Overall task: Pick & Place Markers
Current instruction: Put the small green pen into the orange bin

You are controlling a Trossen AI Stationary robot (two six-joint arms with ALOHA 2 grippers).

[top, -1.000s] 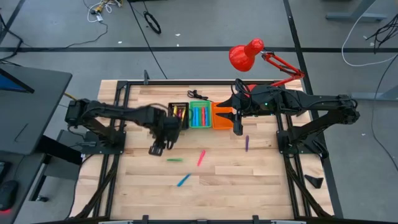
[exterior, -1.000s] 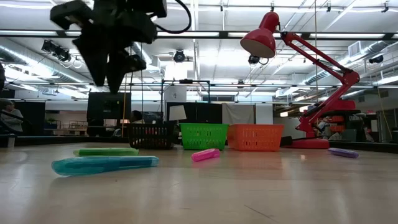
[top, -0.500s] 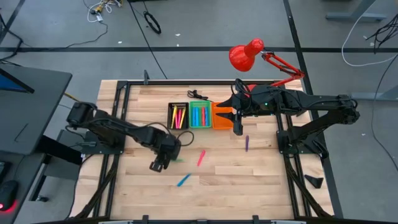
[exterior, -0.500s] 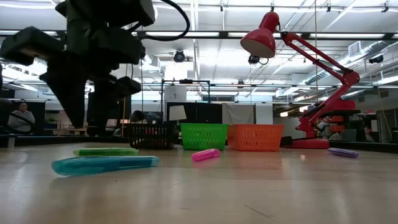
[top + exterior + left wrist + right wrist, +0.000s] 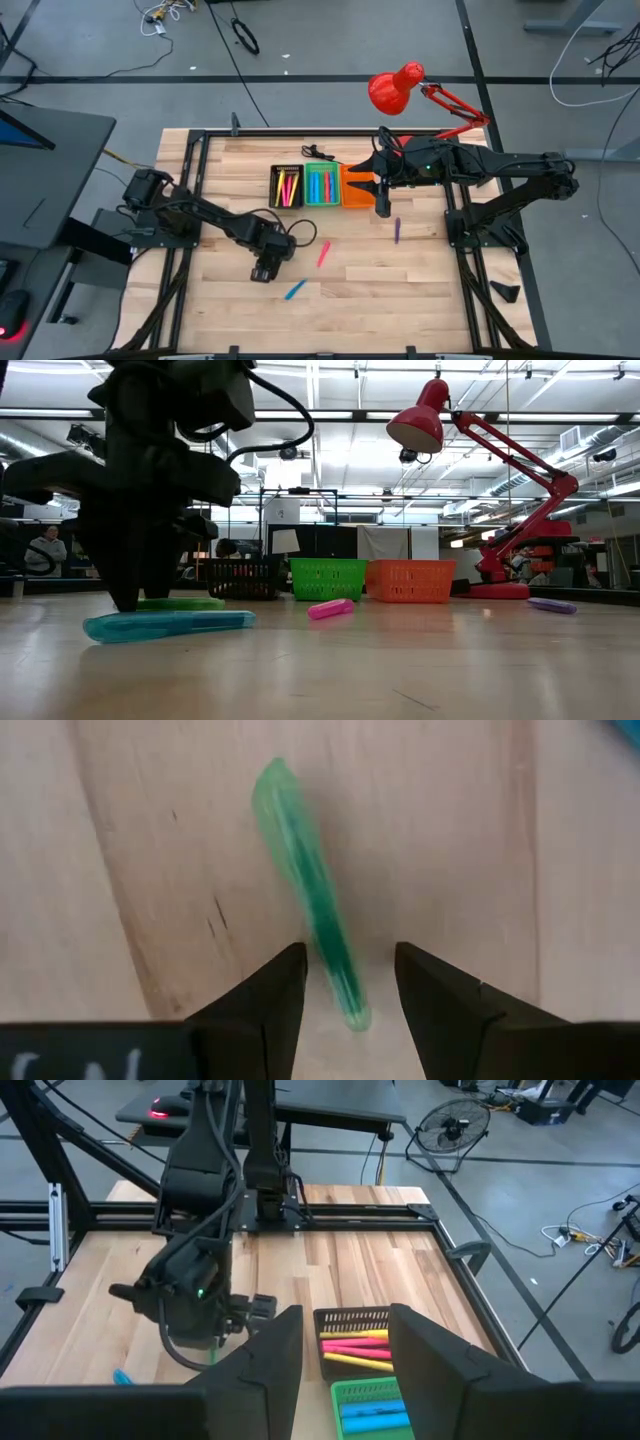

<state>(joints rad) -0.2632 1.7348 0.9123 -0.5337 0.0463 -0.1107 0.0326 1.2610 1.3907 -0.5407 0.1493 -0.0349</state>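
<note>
Worktop (image 5: 400,290): pale wood planks, matt, grain running side to side; black metal frame along its edges.
Lamp (image 5: 395,88): glossy red, domed shade on a jointed arm, at the far right corner.
Left arm: dark, jointed, reaches from the left edge toward mid-worktop.
Right arm: dark, stretches from the right edge to the bins near the far edge.
Left gripper (image 5: 347,982): pointed down at the wood, tips low in the low view. Jaws part-open, one dark wedge-shaped finger (image 5: 275,995) on each side of the green marker's end; cannot tell if they touch it.
Right gripper (image 5: 381,207): reaches over the orange bin in the high view. Jaws part-open, holding nothing.
Bins: three small rectangular mesh baskets in a row near the far edge. Black bin (image 5: 287,187), left, holds pink and yellow markers. Green bin (image 5: 321,186), middle, holds blue ones. Orange bin (image 5: 355,187), right; contents not visible.
Green marker (image 5: 308,925): slim, translucent, tapered stick, flat on the wood between the left fingers; in the high view hidden under the gripper.
Blue marker (image 5: 295,290): teal stick, nearer the front edge, just right of the left gripper.
Pink marker (image 5: 324,253): short stick, mid-worktop.
Purple marker (image 5: 397,231): short stick, toward the right edge, near the right gripper.
</note>
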